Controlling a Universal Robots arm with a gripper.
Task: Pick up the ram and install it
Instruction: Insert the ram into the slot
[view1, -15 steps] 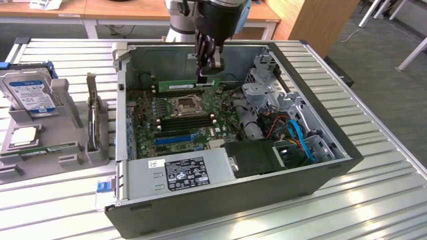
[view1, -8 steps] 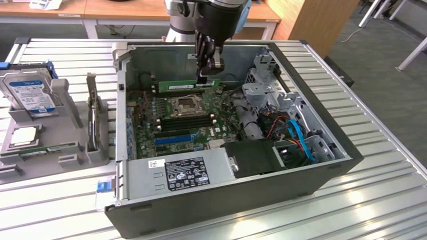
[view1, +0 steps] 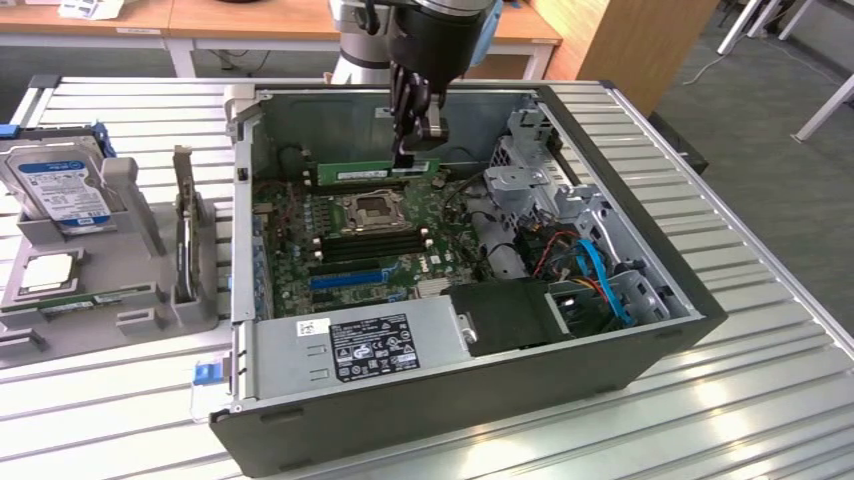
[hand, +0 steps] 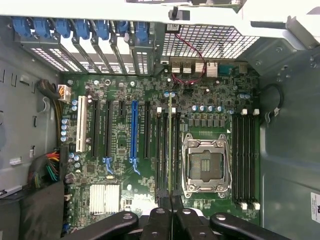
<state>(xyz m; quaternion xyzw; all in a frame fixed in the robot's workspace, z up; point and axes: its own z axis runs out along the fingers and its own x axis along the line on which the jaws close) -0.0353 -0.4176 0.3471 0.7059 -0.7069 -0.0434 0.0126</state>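
Hand (view1: 416, 152) clenched on ram (view1: 363, 176), upper centre of frame, above slots (view1: 367, 242); risk: ram tilted or off-line with slot; pressing then jams it, stresses board (view1: 441, 208).

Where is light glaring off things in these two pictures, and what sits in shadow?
Exterior view: bright glare patches streak the ribbed metal table, while the far inner wall of the computer case looks dimmer. Wrist view: glare washes out a patch of the motherboard just left of the fingers, the ram throws no obvious shadow, and the corner around the cable bundle lies dark.
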